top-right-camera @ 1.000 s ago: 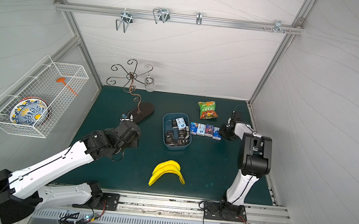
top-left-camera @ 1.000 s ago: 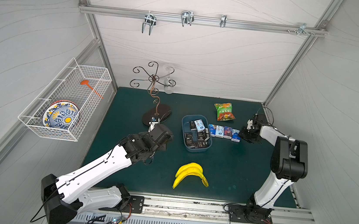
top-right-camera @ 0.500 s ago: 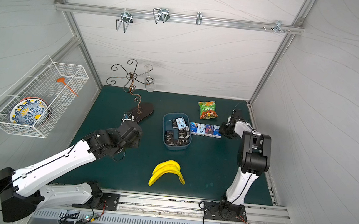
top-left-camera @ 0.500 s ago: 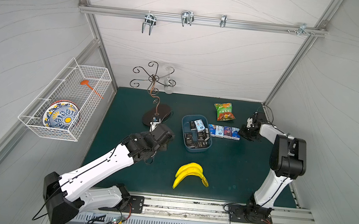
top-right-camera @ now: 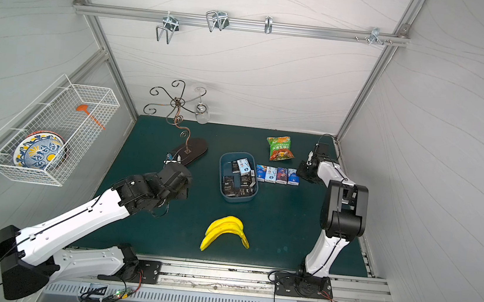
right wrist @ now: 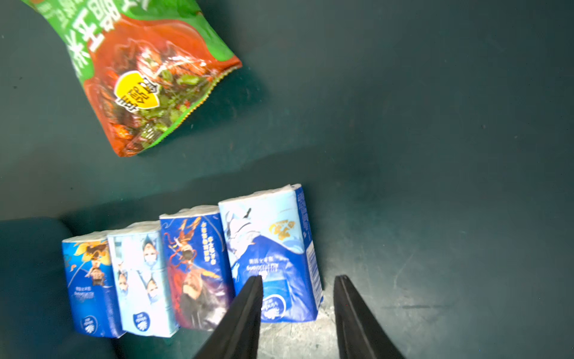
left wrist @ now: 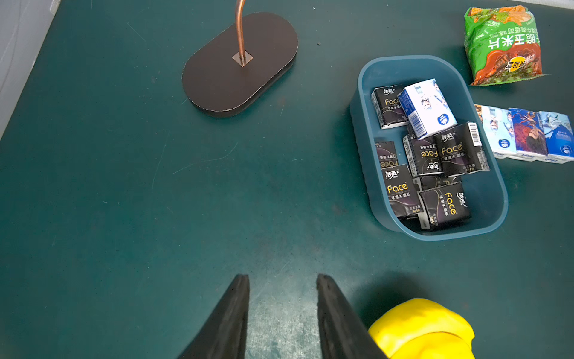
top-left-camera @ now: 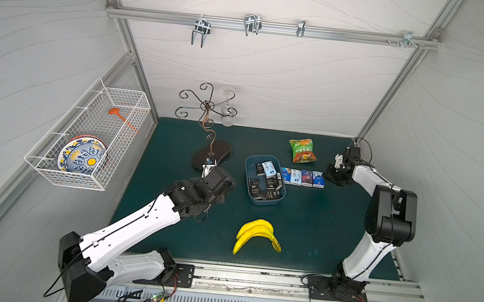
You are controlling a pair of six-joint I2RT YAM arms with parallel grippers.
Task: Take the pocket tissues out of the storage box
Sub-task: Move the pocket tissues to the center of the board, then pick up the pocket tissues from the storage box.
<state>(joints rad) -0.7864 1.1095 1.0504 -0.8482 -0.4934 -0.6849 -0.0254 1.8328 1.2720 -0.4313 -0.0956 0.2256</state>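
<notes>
Basket of white wire (top-left-camera: 129, 100) hangs on the side wall at 9 o'clock of the scene, taking the back wall as 12, and a patterned plate (top-left-camera: 81, 156) stands in it. Next comes the left gripper (left wrist: 282, 277), above the green mat (top-left-camera: 312, 226). Its two black fingers stand apart with only bare mat between them, holding nothing. The dark oval base of a scrolled metal stand (top-left-camera: 212, 154) lies at about 11 o'clock from it.

The storage box (top-left-camera: 263, 203) sits at 3 o'clock of that gripper, well apart from it. Inside lie pocket tissues (top-left-camera: 264, 184): a jumble of black packs (left wrist: 400, 192), with one blue-white pack (top-left-camera: 269, 169) tilted on top toward the 12 o'clock end. Bananas (top-left-camera: 256, 233) lie at 6 o'clock of the box.

At 3 o'clock of the box, just beside its wall, four picture-printed packs (top-left-camera: 302, 177) lie in a tight row on the mat, side against side. A green-orange snack bag (top-left-camera: 302, 150) rests at 12 o'clock of the row, apart from it.

The right gripper (right wrist: 298, 278) is at 3 o'clock of the row, jaws parted and empty. The outermost pack (right wrist: 273, 248) is at 9 o'clock of it. In the wrist view one fingertip overlaps that pack's corner, but whether it touches is hard to tell.
</notes>
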